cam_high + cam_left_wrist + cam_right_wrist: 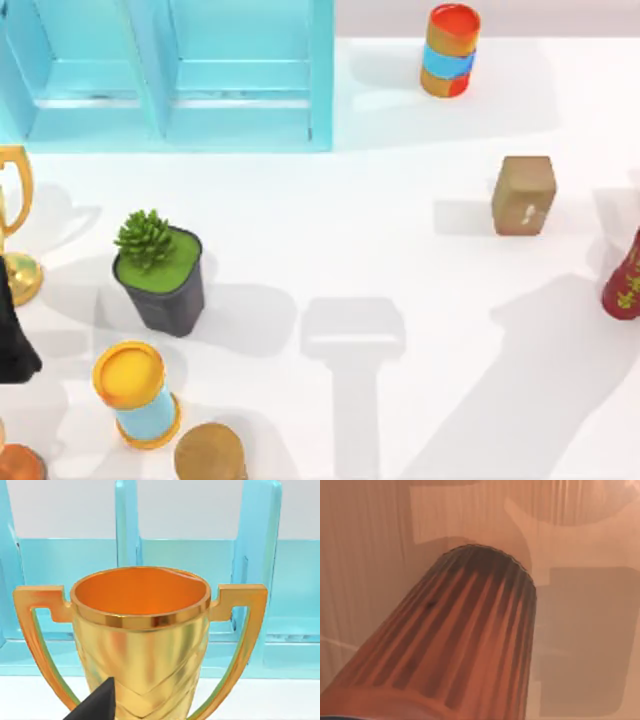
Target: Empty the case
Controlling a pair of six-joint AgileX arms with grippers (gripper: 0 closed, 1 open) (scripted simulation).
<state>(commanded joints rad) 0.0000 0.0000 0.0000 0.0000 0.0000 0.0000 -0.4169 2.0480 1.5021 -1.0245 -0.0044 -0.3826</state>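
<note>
The large light-blue shelving case [170, 75] with upright dividers is standing along the far edge of the table on the left half, its open compartments facing the front and looking bare from above. Out on the white table [400, 250] are lying or standing a dark pot with a green succulent [160, 275], a shiny gold two-handled trophy cup [15, 225] at the left edge, a blue-and-yellow cylinder [137, 395], a red-orange-blue can [451, 50], a small brown box [523, 195], a round wooden-brown lid-like thing [210, 455] and a dark red bottle [625, 280] at the right edge. The left gripper [15, 335] is sitting at the left edge just in front of the trophy; in the left wrist view one dark fingertip [97, 705] is showing low against the cup [140, 640], which is standing upright between the fingers and the case [250, 580] behind it. Whether those fingers are spread or pinching, I cannot tell. The right wrist view is looking close along a ribbed reddish cylinder [455, 645]; its fingers' state I cannot tell either. I judge the left arm the nearer to the case.
</note>
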